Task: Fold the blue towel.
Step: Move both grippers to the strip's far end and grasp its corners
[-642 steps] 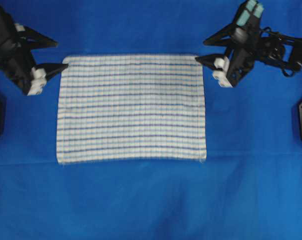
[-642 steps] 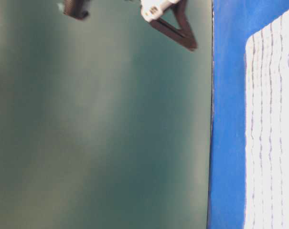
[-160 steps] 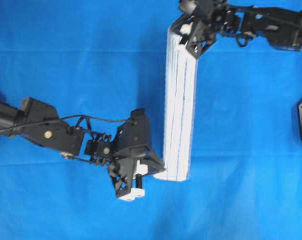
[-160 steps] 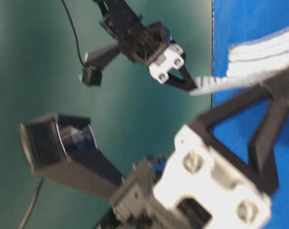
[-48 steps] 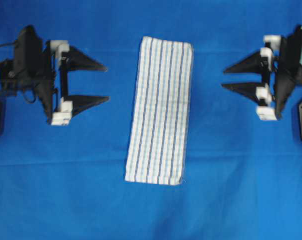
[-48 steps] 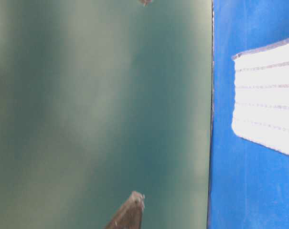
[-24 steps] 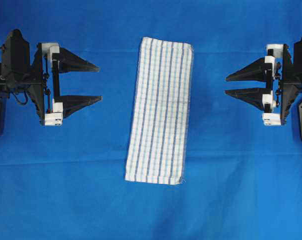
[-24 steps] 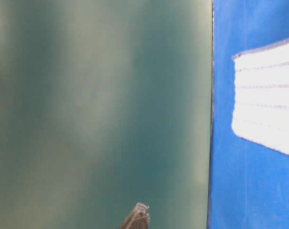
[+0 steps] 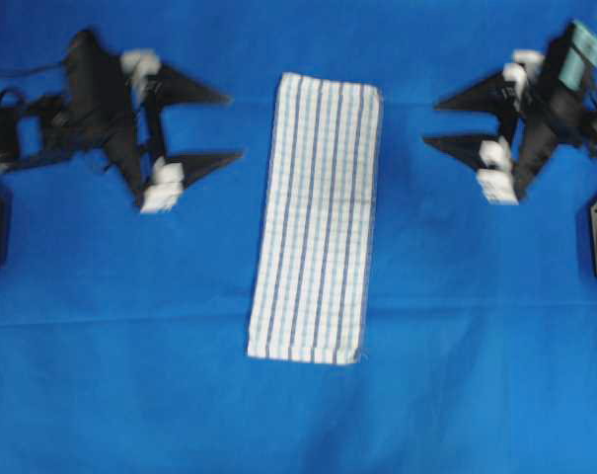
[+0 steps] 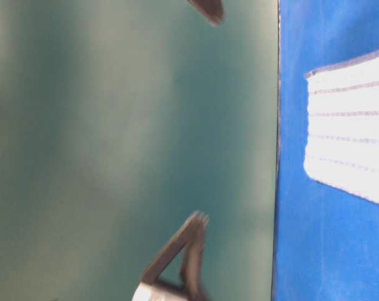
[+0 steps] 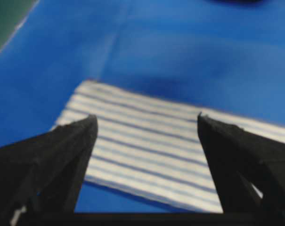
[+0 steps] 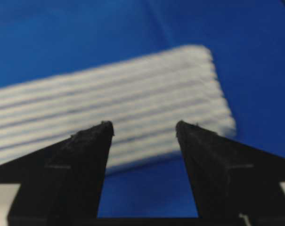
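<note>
While a plain blue cloth covers the whole counter (image 9: pixel 101 395), the striped towel (image 9: pixel 316 217) lies flat near its middle as a long narrow strip, running from the far edge of the overhead view toward the near edge. It is white with thin dark-blue and light-blue lines along its length, and it already looks folded into several layers; the right wrist view shows a thick, rounded edge at one end. Nothing touches it.

Two black robot arms flank the towel, each well apart from it. The left tool (image 9: pixel 211 125) sits to the left of the strip, near its far half, with its two pointed fingers spread wide and aimed at the cloth, holding nothing. The right tool (image 9: pixel 448 122) mirrors it on the other side, also released, spread and empty. Both appear blurred in the overhead view. Each wrist camera looks out between its own spread fingers at the towel's long edge, with bare blue cloth between.

Judged from this layout, the lengthwise folds seem done and the work stands between folds, or close to its end. If another fold is wanted, it would likely be end to end. That calls for each tool to reach a corner at one short end, pinch every layer together, then carry that end over the other without letting the stack slide apart.
</note>
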`<state>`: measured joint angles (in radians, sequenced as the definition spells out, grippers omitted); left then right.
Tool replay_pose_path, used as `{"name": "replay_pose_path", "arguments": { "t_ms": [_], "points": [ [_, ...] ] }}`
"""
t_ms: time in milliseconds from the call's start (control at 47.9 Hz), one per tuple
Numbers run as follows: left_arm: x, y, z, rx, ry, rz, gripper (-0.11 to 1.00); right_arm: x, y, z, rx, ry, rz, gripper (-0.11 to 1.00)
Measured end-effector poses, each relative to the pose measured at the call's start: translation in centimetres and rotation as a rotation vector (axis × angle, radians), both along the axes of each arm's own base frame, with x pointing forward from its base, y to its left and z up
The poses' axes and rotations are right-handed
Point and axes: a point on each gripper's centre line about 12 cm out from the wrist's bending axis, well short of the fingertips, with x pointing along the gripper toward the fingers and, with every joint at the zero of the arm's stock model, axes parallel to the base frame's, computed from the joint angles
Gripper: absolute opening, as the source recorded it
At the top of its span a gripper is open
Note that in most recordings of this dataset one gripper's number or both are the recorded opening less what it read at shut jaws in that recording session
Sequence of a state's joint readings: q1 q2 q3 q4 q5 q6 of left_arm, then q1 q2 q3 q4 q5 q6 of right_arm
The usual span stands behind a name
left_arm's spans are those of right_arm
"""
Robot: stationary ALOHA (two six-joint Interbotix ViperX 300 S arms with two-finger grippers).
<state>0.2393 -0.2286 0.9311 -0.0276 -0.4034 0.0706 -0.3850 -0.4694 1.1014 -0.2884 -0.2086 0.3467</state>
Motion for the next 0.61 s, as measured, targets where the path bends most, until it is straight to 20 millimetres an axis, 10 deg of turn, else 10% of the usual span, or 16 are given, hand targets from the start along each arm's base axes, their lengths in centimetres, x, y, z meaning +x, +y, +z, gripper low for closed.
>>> {"name": "replay_pose_path", "arguments": {
  "t_ms": [606],
  "points": [
    [6.9,8.5,-10.2,-0.039,0.220,0.143,0.89,5.8,-8.2,-8.2,0.071,0.238,-0.108,0.61]
  ]
}}
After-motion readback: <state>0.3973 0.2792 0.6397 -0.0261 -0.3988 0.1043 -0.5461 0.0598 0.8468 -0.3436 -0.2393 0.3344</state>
